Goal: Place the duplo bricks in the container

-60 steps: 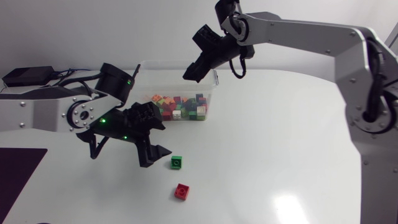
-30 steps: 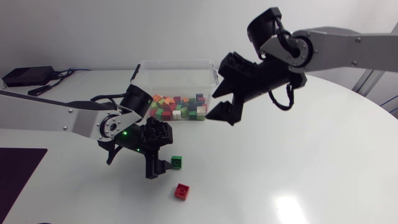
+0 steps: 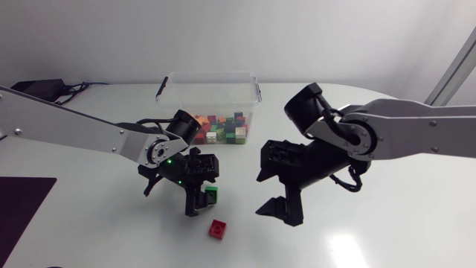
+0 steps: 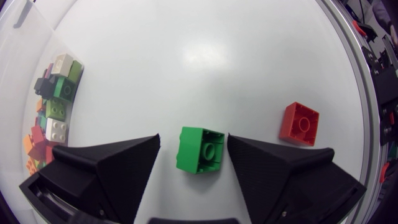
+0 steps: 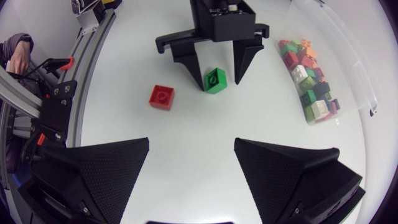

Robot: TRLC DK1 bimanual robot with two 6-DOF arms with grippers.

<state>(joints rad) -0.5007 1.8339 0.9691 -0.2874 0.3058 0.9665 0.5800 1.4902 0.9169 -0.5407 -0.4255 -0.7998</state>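
Two bricks are left out on the white table [image 3: 401,186], as far as I can see from here; the rest, a heap of mixed colours [image 3: 216,128], already lie inside the clear container [image 3: 210,80] at the back. So most of the job looks done, with just these last two to go.

The green brick [image 4: 200,149] sits on the table with its hollow underside showing, right between the fingers of the left gripper [image 4: 193,144]. Those fingers are spread, one on each side of it, and a sliver of table shows in both gaps – it has the brick bracketed but not pinched. To my eye the step in hand is the closing squeeze, then a lift and a short carry back to the container, which stands near that arm.

The red brick [image 3: 217,229] lies near the green one but apart from it, on the side away from the container, and nothing touches it. The right gripper [image 5: 191,148] hangs over bare table close by, fingers wide apart and holding nothing – it faces the left gripper across the two bricks. I would guess it is meant for the red brick, though it is not lined up over it yet.
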